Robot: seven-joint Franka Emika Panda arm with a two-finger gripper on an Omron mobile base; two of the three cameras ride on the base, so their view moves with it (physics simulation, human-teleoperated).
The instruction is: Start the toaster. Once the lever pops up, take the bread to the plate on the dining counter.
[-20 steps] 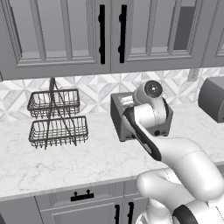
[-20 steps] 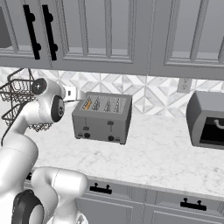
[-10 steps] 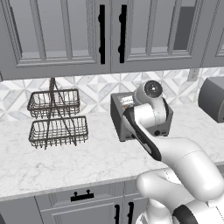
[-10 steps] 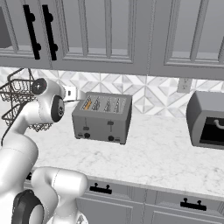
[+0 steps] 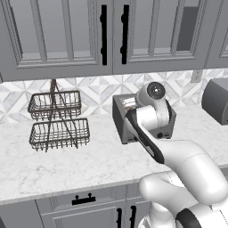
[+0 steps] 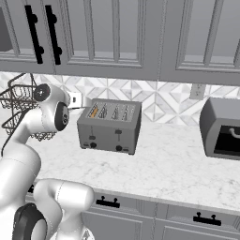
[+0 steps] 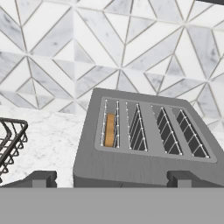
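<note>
bread (image 7: 110,130) in toaster's (image 6: 110,132) leftmost slot

Even, bright rendered light, soft faint shadows, sharp throughout, no glare

No change btw the earlier pics & now. My arm (image 5: 156,120) sits in the same pose in both base views, the toaster (image 6: 110,125) hasn't shifted on the surface (image 6: 178,164), & the bread (image 7: 109,130) is in the same end slot. Wire basket rack (image 5: 57,120) is where it was too. Camera framing is identical, so my base hasn't driven either.
</note>
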